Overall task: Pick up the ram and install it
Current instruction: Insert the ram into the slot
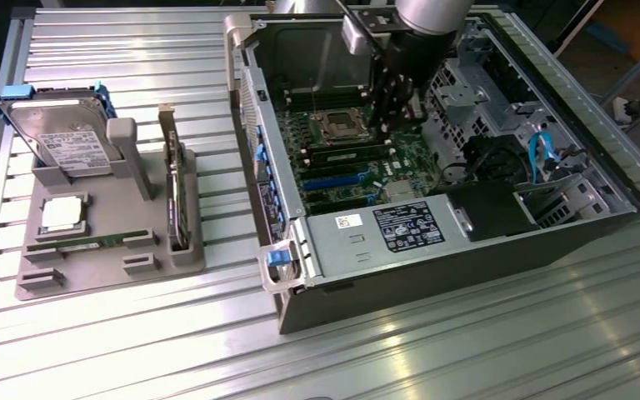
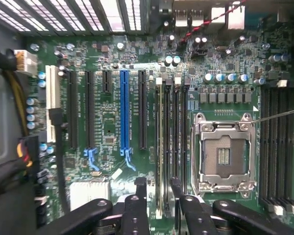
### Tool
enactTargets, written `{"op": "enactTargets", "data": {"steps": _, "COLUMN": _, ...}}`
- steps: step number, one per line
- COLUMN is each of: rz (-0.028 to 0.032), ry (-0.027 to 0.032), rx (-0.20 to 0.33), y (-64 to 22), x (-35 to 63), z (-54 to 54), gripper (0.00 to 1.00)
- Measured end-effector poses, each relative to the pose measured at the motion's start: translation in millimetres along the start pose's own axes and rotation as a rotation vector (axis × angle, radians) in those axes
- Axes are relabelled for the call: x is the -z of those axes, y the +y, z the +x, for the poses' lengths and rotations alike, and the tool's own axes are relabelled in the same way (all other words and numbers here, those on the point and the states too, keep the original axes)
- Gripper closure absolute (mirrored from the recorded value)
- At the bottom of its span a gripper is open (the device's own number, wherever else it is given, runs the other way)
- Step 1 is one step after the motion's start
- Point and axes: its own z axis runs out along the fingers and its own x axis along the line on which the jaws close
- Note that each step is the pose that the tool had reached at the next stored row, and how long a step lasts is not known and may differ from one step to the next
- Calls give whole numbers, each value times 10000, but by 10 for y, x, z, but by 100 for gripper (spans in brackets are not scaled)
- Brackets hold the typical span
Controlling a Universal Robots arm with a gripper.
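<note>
The ram (image 1: 76, 244) is a narrow green stick standing in a memory slot beside the processor socket. My gripper (image 1: 392, 121) hangs close over it, inside the open computer case (image 1: 453, 267), just above the motherboard (image 1: 342, 179) beside the bare processor socket (image 1: 337, 125). In the wrist view the gripper (image 2: 158, 188) is open. Its two black fingers (image 2: 140, 188) stand on either side of the ram in its slot (image 2: 159, 147). I see nothing gripped between them.
The grey holder at the exterior view's left carries a hard drive (image 1: 64, 137), a silver processor chip (image 1: 62, 212) and a dark card (image 1: 176, 196) standing on edge. The power supply (image 1: 403, 225), cables (image 1: 537, 154) and the case walls hem in the motherboard. The ribbed metal table (image 1: 432, 350) surrounds everything.
</note>
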Motion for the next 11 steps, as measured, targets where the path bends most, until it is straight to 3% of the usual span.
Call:
{"op": "enactTargets", "data": {"steps": 6, "rz": 2, "ry": 192, "rx": -1, "y": 1, "x": 205, "z": -1, "gripper": 68}}
{"op": "enactTargets", "data": {"steps": 7, "rz": 3, "ry": 264, "rx": -2, "y": 2, "x": 254, "z": -1, "gripper": 68}}
{"op": "enactTargets", "data": {"steps": 11, "rz": 4, "ry": 443, "rx": -3, "y": 2, "x": 362, "z": -2, "gripper": 68}}
